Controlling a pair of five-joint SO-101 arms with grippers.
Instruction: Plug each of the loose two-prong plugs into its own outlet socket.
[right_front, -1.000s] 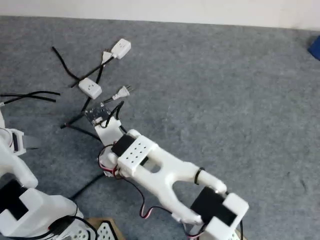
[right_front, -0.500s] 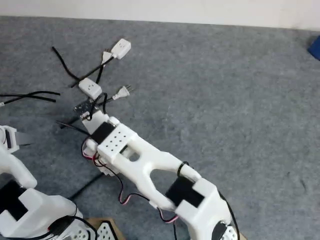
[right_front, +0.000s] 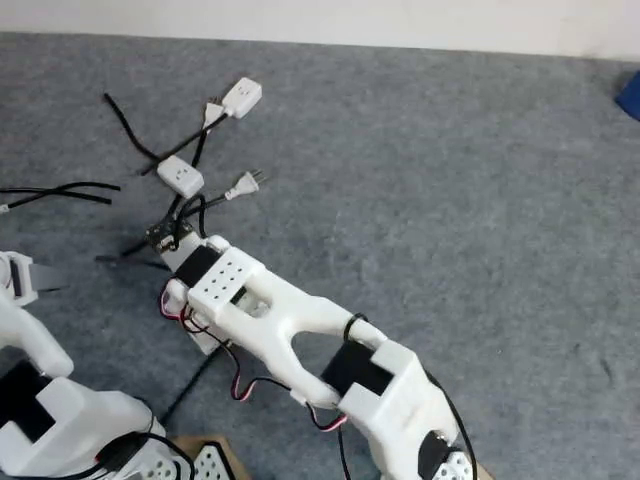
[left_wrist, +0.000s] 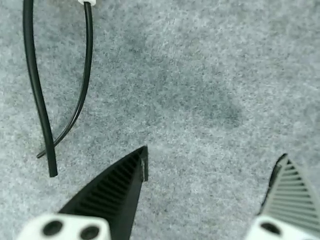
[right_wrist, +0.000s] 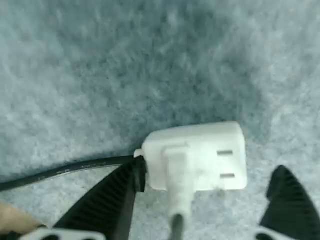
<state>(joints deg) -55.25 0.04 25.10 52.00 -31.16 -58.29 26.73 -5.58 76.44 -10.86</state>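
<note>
On the carpet (right_front: 450, 200) the right gripper (right_wrist: 210, 172), fingers apart, is near a socket (right_wrist: 200, 150); the left gripper (left_wrist: 215, 154), fingers apart too, near a cable (left_wrist: 37, 100)

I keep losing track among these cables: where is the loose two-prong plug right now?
In the high view, the loose plug lies on the carpet at upper left, just right of the nearer white socket.

Bright, even, diffuse light, faint soft shadows on the carpet (right_front: 480, 200)
</note>
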